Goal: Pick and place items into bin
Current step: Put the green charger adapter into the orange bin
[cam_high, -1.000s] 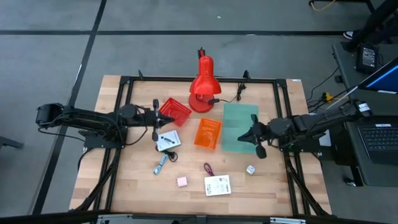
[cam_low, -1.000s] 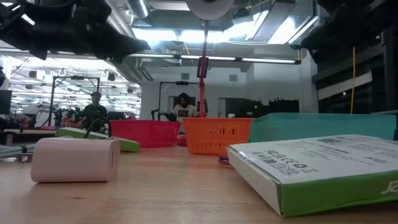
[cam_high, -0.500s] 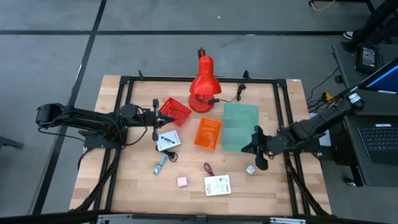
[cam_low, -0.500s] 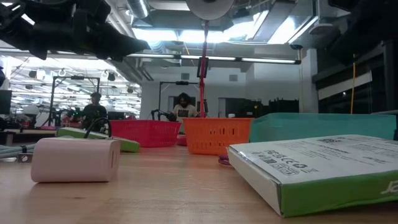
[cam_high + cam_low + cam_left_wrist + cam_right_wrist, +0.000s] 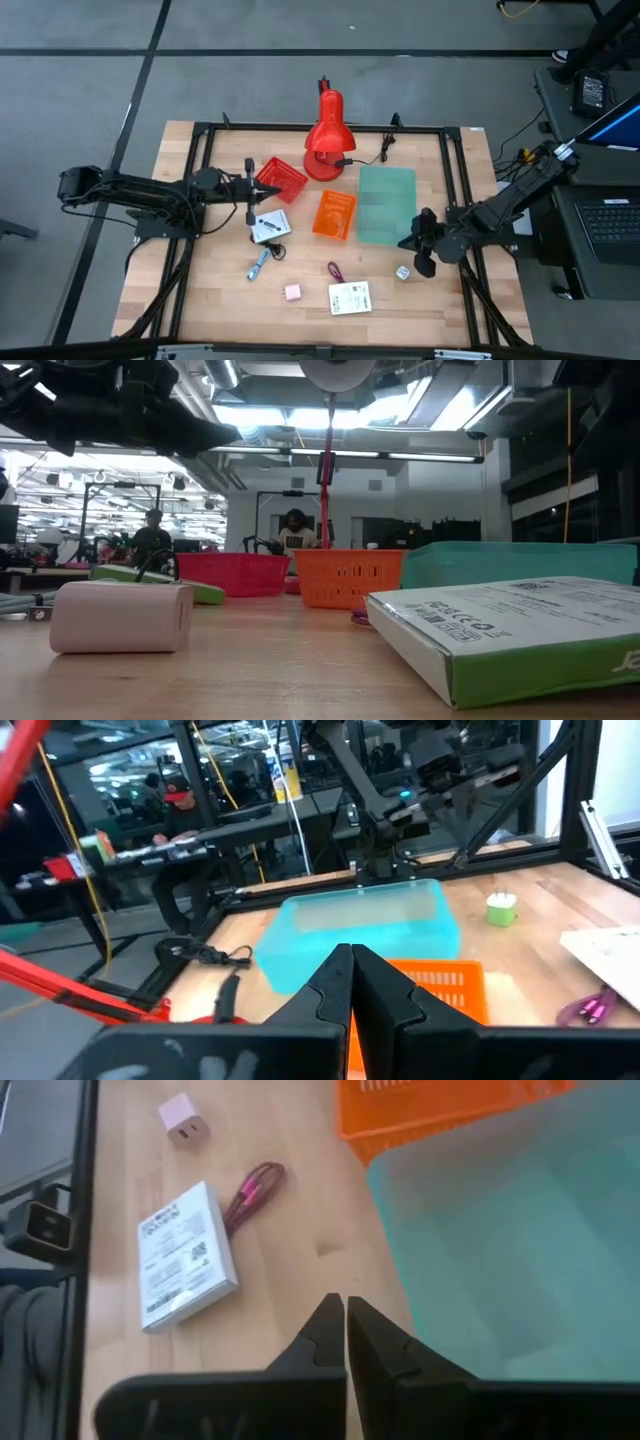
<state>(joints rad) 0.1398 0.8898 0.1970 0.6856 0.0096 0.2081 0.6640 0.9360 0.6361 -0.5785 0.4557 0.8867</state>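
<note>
Right gripper (image 5: 421,250), fingers together, hovers right of centre near the white-and-green charger, seemingly to grab it; left gripper (image 5: 249,192), also pinched together, waits at centre-left.

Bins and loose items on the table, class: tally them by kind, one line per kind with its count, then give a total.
Bins: 3 (red bin, orange bin, teal bin)
White printed boxes: 2 (larger white box, smaller white box)
White-and-green chargers: 1 (white-and-green charger)
Pink cubes: 1 (pink cube)
Cord loops: 1 (maroon cord loop)
Blue-silver pieces: 1 (blue-silver piece)
Lamps: 1 (red desk lamp)
Total: 10
</note>
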